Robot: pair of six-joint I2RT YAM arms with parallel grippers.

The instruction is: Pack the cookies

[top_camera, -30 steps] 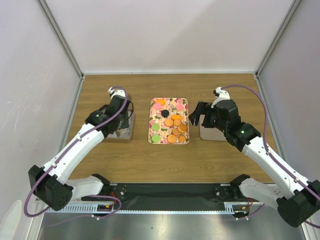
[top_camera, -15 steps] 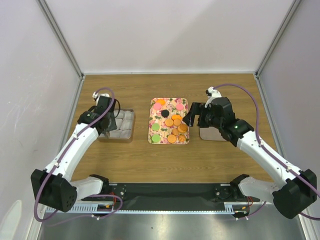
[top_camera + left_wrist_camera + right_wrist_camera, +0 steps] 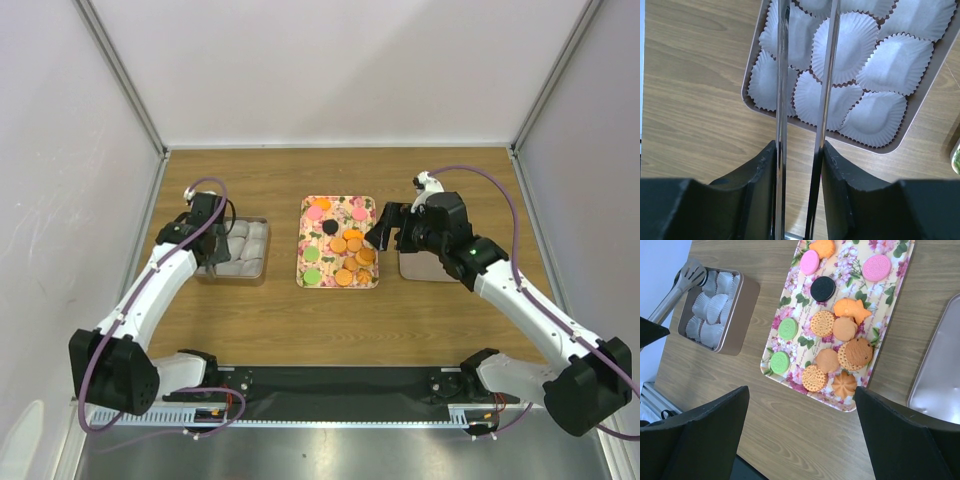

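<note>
Dozen-odd cookies: lying flat, faces up, on floral tray at mid-bench.
Axis: round ones without any long axis; orange fish-shaped cookie lengthwise roughly across the tray's width.
Spread: strung along the tray's length, far to near; pinks, black and one orange toward the far end, two greens on the left side, browns and oranges bunched and touching at the near right.
Left gripper: clamped on metal tongs, blades running forward over the paper cups in the tin.
Right gripper: spread wide, holding nothing, above the tray's right edge, beside the lid.
Changed since a second ago: left arm swung off the tin toward its left edge, cups now uncovered from above; right gripper shifted left toward the tray; cookies unmoved.
</note>
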